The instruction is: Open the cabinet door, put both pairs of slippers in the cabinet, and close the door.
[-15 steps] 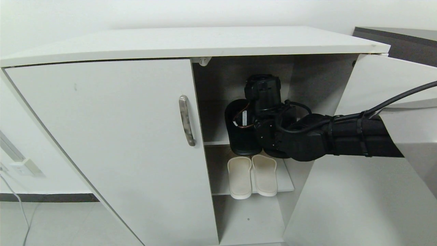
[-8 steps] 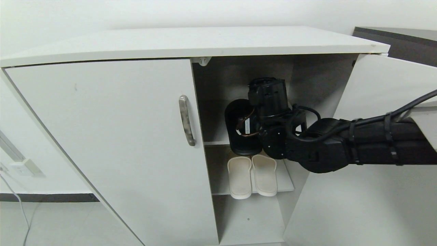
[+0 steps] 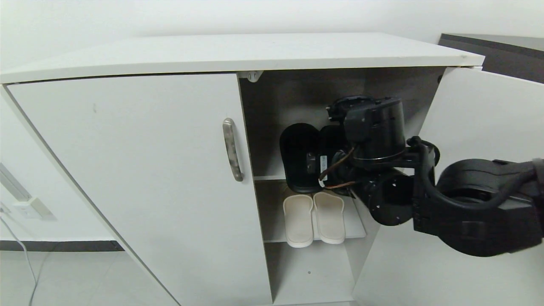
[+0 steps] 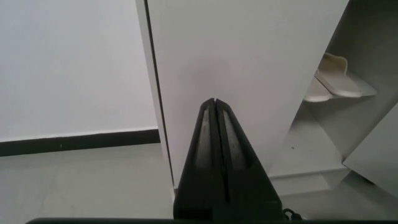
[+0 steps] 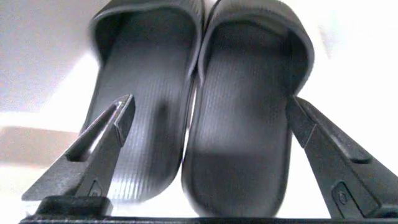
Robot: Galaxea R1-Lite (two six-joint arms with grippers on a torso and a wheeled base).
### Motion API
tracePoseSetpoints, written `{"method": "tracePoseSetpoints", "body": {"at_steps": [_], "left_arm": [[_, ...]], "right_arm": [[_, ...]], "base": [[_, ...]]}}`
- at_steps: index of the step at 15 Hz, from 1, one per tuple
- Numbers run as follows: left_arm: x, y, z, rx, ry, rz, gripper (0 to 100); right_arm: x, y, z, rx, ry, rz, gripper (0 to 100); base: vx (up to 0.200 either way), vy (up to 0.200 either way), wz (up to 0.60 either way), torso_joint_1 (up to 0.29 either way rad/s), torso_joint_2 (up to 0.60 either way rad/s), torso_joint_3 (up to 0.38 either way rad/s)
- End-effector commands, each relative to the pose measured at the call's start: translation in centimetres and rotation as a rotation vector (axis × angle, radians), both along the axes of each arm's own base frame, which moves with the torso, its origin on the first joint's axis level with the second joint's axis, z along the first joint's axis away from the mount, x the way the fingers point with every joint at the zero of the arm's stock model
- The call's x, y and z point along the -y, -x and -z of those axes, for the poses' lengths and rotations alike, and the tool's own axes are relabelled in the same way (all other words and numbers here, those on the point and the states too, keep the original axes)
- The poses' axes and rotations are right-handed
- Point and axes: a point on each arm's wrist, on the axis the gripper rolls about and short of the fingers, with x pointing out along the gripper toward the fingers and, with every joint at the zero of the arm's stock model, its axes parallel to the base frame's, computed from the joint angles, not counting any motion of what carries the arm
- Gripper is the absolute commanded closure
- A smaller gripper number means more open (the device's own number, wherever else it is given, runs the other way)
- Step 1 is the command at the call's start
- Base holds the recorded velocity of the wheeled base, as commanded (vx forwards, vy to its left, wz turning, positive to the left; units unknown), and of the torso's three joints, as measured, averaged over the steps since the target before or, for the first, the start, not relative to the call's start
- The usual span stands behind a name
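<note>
The cabinet's right door (image 3: pixel 480 123) stands open. A pair of black slippers (image 3: pixel 299 157) lies side by side on the upper shelf, and a pair of white slippers (image 3: pixel 314 219) on the shelf below. My right arm's wrist (image 3: pixel 374 127) is in the opening, just in front of the black pair. In the right wrist view my right gripper (image 5: pixel 210 102) is open, its fingers either side of the black slippers (image 5: pixel 199 112) and apart from them. My left gripper (image 4: pixel 214 109) is shut on nothing, low before the closed left door (image 4: pixel 249 56), with the white slippers (image 4: pixel 333 81) off to one side.
The left door (image 3: pixel 127 170) is closed, with a metal handle (image 3: pixel 231 148). Below the white pair is a bare bottom compartment (image 3: pixel 310 272). A wall socket (image 3: pixel 32 208) and a cable (image 3: pixel 21 250) are at the far left above the grey floor.
My right arm has drawn back a little, toward me and to the right. The black slippers stay on the upper shelf. The white pair has not moved.
</note>
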Motion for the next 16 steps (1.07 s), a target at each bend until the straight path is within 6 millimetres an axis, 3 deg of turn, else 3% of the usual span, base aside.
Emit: {"method": "tracePoseSetpoints", "body": {"at_steps": [1, 4, 8, 9, 16], "left_arm": [[0.0, 0.0, 0.0, 0.000, 0.000, 0.000, 100], [0.0, 0.0, 0.0, 0.000, 0.000, 0.000, 100], [0.0, 0.0, 0.0, 0.000, -0.001, 0.000, 100], [0.0, 0.0, 0.0, 0.000, -0.003, 0.001, 100], [0.0, 0.0, 0.0, 0.000, -0.001, 0.001, 100]], "right_arm": [[1.9, 3.3, -1.2, 0.008, -0.032, -0.079, 0], [3.7, 6.9, 0.0, -0.026, -0.066, -0.241, 0], [5.6, 8.5, 1.0, -0.015, -0.106, -0.329, 0], [5.6, 8.5, 1.2, -0.019, -0.108, -0.345, 100], [3.9, 7.5, 4.0, -0.069, -0.061, -0.359, 100]], "base": [[0.000, 0.000, 0.00, 0.000, 0.00, 0.000], [0.000, 0.000, 0.00, 0.000, 0.00, 0.000], [0.000, 0.000, 0.00, 0.000, 0.00, 0.000], [0.000, 0.000, 0.00, 0.000, 0.00, 0.000], [0.000, 0.000, 0.00, 0.000, 0.00, 0.000]]}}
